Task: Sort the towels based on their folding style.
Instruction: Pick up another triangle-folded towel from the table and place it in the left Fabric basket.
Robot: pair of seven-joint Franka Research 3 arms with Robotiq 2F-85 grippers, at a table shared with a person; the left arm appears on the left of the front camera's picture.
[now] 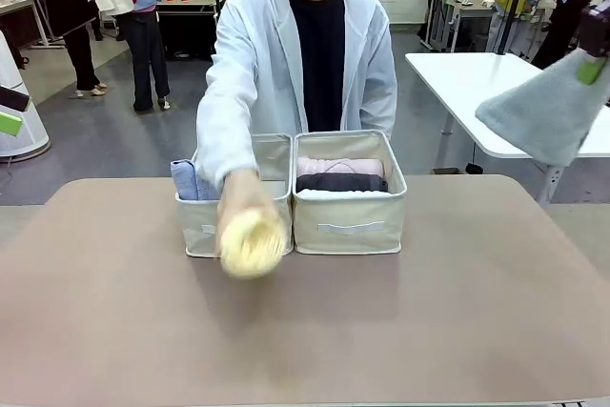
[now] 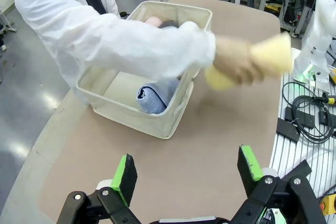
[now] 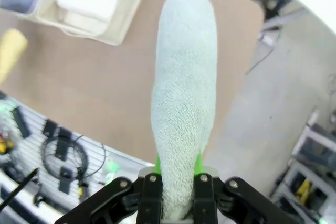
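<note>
A person's hand holds a pale yellow rolled towel [image 1: 252, 240] [image 2: 268, 59] [image 3: 11, 51] out over the table in front of the bins. The left bin [image 1: 233, 212] [image 2: 142, 114] holds a light blue towel [image 1: 186, 180] [image 2: 157, 94]. In the right bin [image 1: 350, 207] lie pink [image 1: 338, 166], charcoal [image 1: 341, 182] and white [image 3: 86, 1] rolls. My right gripper [image 3: 177, 174] [image 1: 591, 69] is shut on a grey-green cone-folded towel [image 3: 184, 93] [image 1: 548, 107], held high off the table's right side. My left gripper [image 2: 186, 174] is open with nothing in it, above the table's left part.
The brown table [image 1: 429, 312] has free room around the two bins. The person in a white coat [image 1: 257, 54] stands behind the bins, arm stretched over the left one. Cables and boxes [image 2: 307, 119] lie beyond the near table edge.
</note>
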